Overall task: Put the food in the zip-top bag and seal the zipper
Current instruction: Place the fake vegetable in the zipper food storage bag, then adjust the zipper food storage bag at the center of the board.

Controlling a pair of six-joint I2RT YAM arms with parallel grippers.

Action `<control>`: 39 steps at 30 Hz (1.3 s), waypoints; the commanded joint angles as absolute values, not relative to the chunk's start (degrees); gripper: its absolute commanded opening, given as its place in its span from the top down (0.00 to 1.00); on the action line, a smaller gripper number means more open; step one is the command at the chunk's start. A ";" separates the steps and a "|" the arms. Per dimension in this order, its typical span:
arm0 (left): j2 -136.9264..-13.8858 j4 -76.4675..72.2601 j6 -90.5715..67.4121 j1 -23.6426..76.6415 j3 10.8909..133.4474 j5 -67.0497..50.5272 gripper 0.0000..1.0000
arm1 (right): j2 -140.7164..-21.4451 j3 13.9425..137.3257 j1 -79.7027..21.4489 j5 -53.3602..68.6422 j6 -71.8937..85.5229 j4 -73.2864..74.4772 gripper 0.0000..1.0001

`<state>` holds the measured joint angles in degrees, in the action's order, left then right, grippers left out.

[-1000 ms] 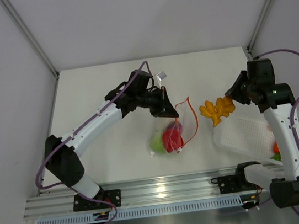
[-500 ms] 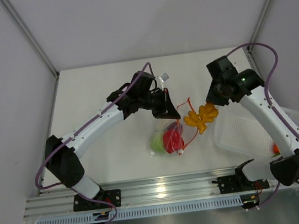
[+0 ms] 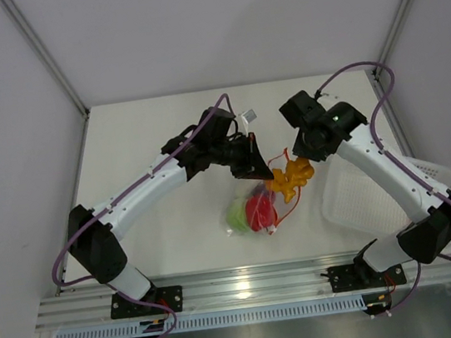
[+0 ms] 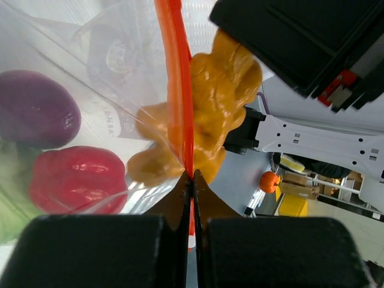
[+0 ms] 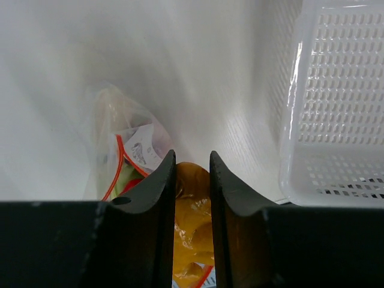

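Note:
My left gripper [image 3: 249, 157] is shut on the red-orange zipper [image 4: 177, 90] of the clear zip-top bag [image 3: 252, 207] and holds its top edge up. Inside the bag lie a green fruit [image 3: 237, 214], a red pepper [image 4: 78, 180] and a purple-pink piece [image 4: 36, 108]. My right gripper [image 3: 305, 154] is shut on the orange-yellow lumpy piece [image 3: 289, 178], held at the bag's open mouth beside the zipper loop. In the right wrist view the piece [image 5: 192, 210] sits between both fingers [image 5: 161, 186], with the bag [image 5: 123, 150] just beyond. In the left wrist view its lower lobe [image 4: 153, 165] shows through the plastic.
A white perforated basket [image 3: 368, 199] lies on the table to the right of the bag, its wall [image 5: 336, 102] close to my right gripper. The aluminium rail [image 3: 242, 288] runs along the near edge. White walls close in the table at the back and sides.
My right arm has swung left from over the basket, carrying the orange-yellow piece to the bag's mouth. The left gripper has kept its hold on the zipper with hardly any motion.

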<state>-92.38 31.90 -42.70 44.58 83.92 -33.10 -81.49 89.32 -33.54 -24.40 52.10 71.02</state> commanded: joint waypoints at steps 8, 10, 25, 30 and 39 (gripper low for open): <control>-89.56 31.20 -44.21 45.35 87.01 -33.13 0.99 | -85.69 94.22 -42.27 -27.52 59.68 68.64 0.63; -89.30 31.55 -43.77 45.35 86.75 -33.13 0.99 | -85.26 93.87 -42.71 -27.86 59.50 68.91 0.21; -88.68 31.82 -43.51 45.26 86.40 -33.84 0.99 | -65.05 81.14 -36.56 -17.15 45.36 63.65 0.14; -88.51 31.55 -43.77 45.26 86.31 -34.28 0.99 | -61.44 72.00 -35.77 -9.86 42.81 58.19 0.36; -88.51 32.08 -43.60 45.26 87.01 -34.63 0.99 | -65.21 66.89 -37.97 -7.11 42.98 54.93 0.36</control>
